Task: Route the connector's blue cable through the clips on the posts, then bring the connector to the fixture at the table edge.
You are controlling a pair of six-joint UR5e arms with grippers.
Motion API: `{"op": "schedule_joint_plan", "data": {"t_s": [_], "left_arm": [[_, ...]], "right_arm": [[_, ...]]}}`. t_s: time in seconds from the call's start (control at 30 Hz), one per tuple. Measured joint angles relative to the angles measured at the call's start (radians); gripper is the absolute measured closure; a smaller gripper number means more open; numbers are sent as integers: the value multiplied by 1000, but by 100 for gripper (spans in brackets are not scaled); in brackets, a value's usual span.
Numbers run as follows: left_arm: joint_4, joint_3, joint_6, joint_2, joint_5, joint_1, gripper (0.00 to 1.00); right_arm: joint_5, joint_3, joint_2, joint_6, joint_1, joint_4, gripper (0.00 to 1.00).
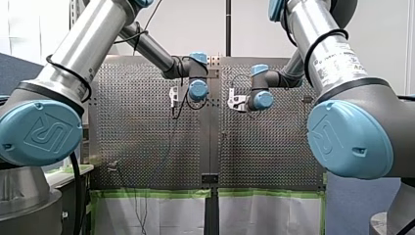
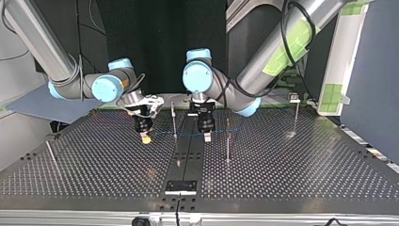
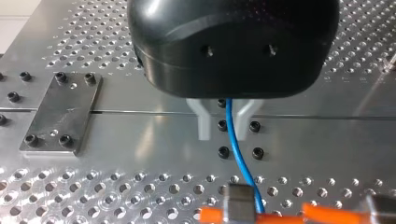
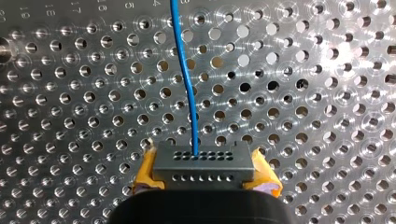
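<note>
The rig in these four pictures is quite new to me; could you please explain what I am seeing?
Two robot arms work over a perforated metal table. The front view looks from behind the arms; the top view faces them from across the table; each wrist view looks along one gripper. On the table stand thin posts, with a dark fixture at the edge nearest the top view's camera. My right gripper clamps a grey connector between yellow pads; its blue cable passes between the open fingers of my left gripper.

Front and top opposed (shared table [image 2: 94, 165])
</note>
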Motion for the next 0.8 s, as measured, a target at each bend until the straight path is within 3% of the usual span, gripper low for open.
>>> {"op": "schedule_joint_plan", "data": {"t_s": [0.37,0.8], "left_arm": [[4,-5,12,-1,-18,-4,100],[11,-6,11,-4,-7,-6,100]], "right_arm": [[0,0,0,0,-2,0,100],[0,0,0,0,-8,-7,100]]}}
